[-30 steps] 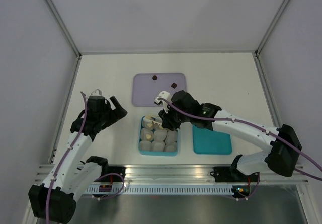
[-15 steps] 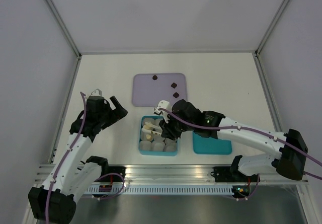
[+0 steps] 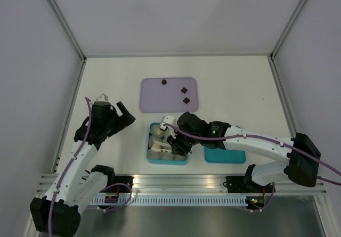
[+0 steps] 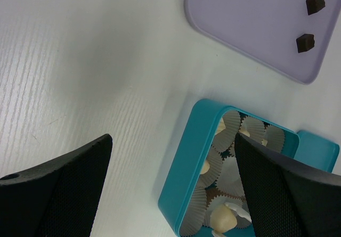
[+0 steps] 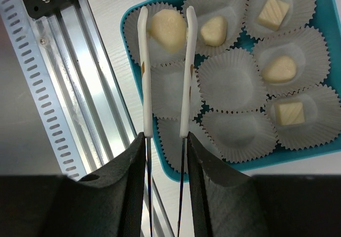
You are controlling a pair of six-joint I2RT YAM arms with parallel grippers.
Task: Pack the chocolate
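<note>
At eleven o'clock, right wrist view, tweezers (image 5: 186,72) clamped in right tool (image 5: 165,146) flank a chocolate (image 5: 167,29), likely light, smudgy: pinch sides; left tool (image 4: 173,141) gapes.

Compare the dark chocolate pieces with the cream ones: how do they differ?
Colour: the dark pieces are brown, the cream pieces pale. Place: the dark pieces lie bare on the lavender tray; the cream pieces are in paper cups inside the teal box, one between the tips of the tweezers in the right gripper. Number: three dark pieces, five cream pieces. Both are small bite-size chocolates.
</note>
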